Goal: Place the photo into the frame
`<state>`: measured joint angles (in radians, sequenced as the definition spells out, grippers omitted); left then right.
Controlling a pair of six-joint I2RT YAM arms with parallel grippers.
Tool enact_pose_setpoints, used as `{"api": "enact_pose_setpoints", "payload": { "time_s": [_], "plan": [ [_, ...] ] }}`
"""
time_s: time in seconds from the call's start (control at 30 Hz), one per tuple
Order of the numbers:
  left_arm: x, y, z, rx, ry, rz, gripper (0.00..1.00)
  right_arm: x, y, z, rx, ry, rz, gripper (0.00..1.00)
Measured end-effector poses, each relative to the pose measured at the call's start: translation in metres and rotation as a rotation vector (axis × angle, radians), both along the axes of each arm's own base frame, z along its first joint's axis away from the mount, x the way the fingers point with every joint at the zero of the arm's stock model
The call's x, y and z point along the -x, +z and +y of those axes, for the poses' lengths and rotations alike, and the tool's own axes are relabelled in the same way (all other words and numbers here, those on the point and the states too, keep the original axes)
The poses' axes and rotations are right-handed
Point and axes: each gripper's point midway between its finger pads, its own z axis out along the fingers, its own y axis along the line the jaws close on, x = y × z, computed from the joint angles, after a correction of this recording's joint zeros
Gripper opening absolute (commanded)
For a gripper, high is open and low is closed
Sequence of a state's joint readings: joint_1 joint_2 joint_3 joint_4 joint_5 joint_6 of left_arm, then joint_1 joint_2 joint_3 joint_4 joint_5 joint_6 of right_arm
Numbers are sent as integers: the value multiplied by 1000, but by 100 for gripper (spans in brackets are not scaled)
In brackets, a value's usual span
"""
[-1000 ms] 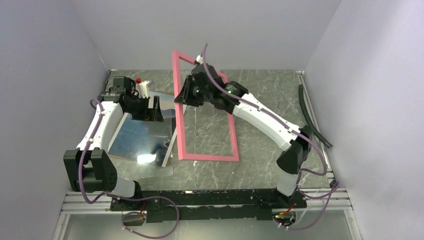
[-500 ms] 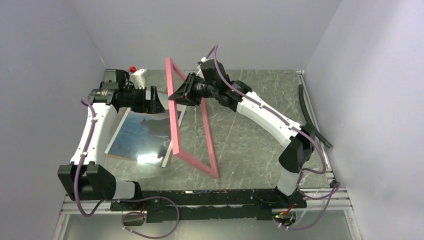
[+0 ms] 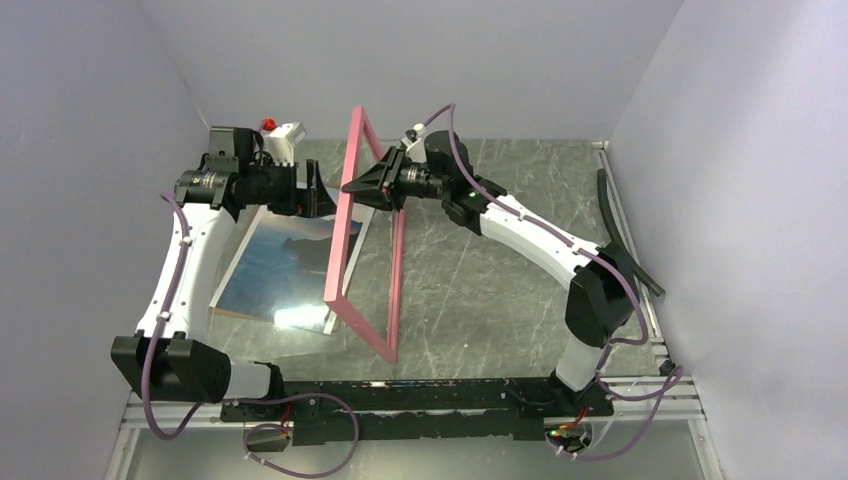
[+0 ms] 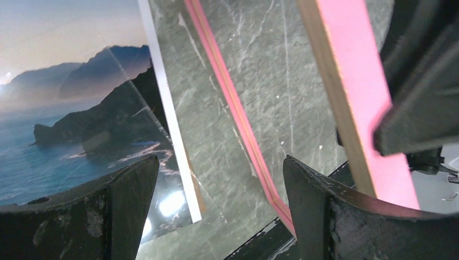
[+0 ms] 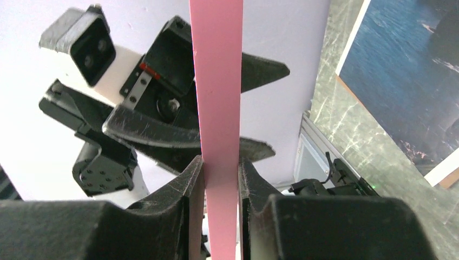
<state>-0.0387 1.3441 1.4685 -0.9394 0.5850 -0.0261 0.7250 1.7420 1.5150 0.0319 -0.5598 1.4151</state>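
Note:
The pink frame is held up steeply tilted over the middle of the table, nearly edge-on to the top camera. My right gripper is shut on its upper left bar; in the right wrist view the pink bar is pinched between both fingers of that gripper. My left gripper is open and hangs just left of that bar, facing the right gripper, holding nothing. In its own view the gripper has the frame to its right. The photo lies flat on the table, left of the frame.
A brown backing board peeks out under the photo's white border. A black hose runs along the right wall. Purple walls close in on three sides. The metal base rail lines the near edge.
The right arm has tilted the frame more steeply and turned it leftward. The left gripper has risen and come close to the frame's upper bar.

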Motion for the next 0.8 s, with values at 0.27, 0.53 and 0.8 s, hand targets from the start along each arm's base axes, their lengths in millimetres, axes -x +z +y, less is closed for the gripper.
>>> {"api": "enact_pose_setpoints", "payload": {
  "time_s": [0.27,0.53,0.8],
  "plan": [
    [4,29,-35,21,-77,-64,90,-14,6,-21,-22,-13,11,55],
    [18,35,-68,6,-170,-85,90,-12,11,-53,13,-38,-5,66],
    [27,37,-93,-5,-243,-94,90,-20,11,-79,165,-77,-40,67]
  ]
}}
